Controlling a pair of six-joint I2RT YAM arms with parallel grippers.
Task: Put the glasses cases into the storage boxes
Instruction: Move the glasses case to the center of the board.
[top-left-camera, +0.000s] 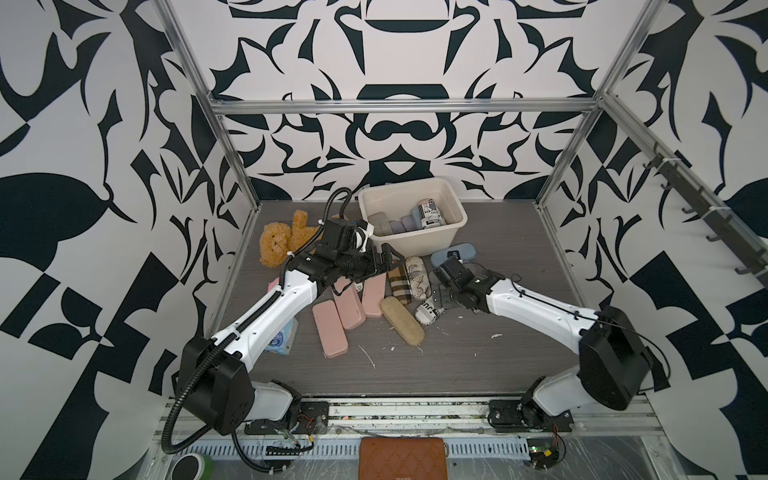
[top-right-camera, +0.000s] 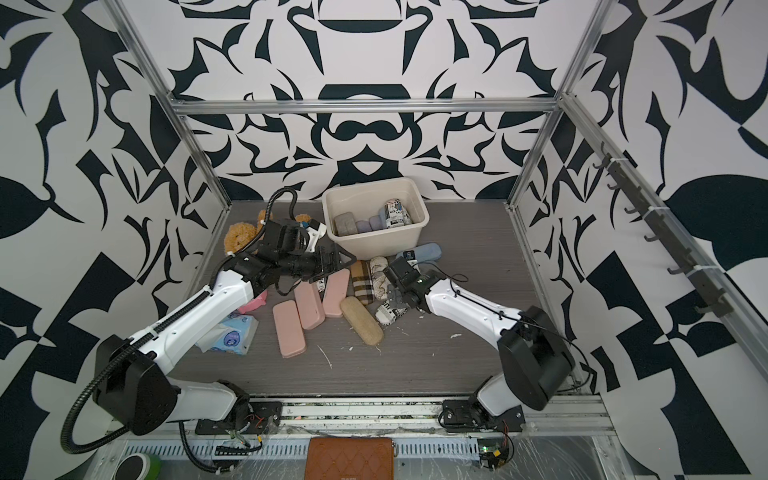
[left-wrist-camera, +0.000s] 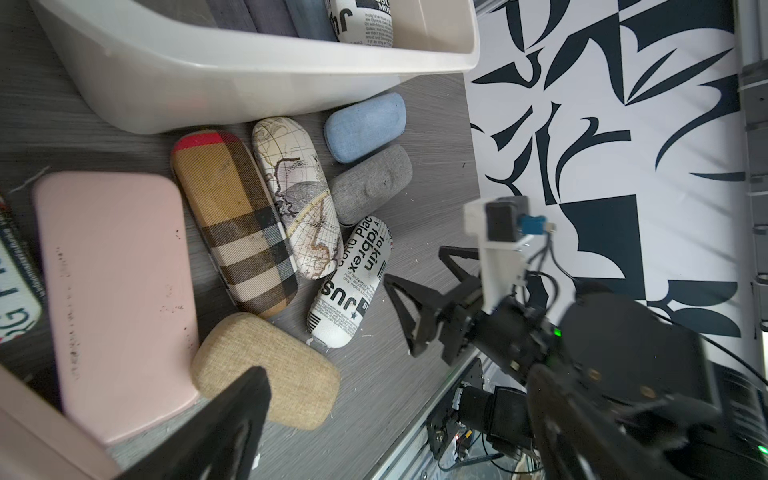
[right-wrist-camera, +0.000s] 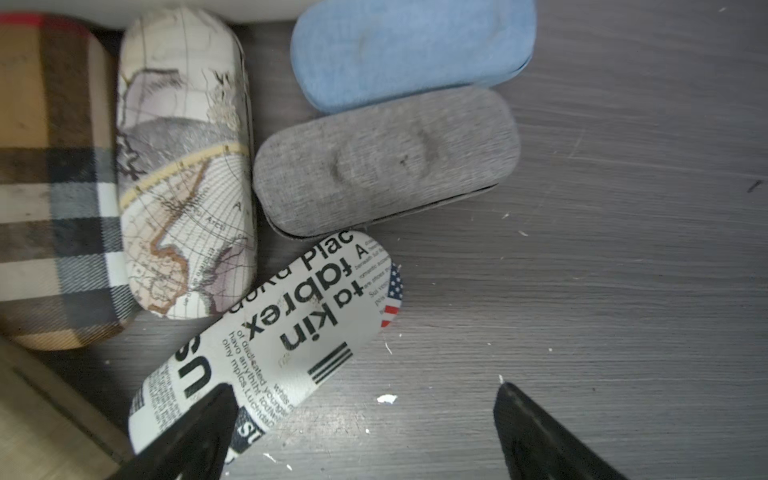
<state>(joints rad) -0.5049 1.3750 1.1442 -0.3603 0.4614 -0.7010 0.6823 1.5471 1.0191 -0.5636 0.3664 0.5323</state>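
Pick stage; right gripper (right-wrist-camera: 365, 405), fingers spread and empty, hangs by the newspaper-print case (right-wrist-camera: 270, 340); next it must straddle that case, then close; left gripper (top-left-camera: 384, 259) likewise spread.

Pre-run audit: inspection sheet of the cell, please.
Surface: grey wood-grain tabletop, white flecks.
Job's things: cream tub holds several cases; pink cases, plaid case, map-print case, tan case, newspaper-print case, blue case, grey case outside.
Clutter: teddy bear, tissue packet, brown quilted wallet.
Grippers: left gripper open, empty; right gripper open by newspaper-print case.
Cables: black conduit on left arm; thin cable on right.
Surroundings: patterned walls, aluminium frame, hook rail.
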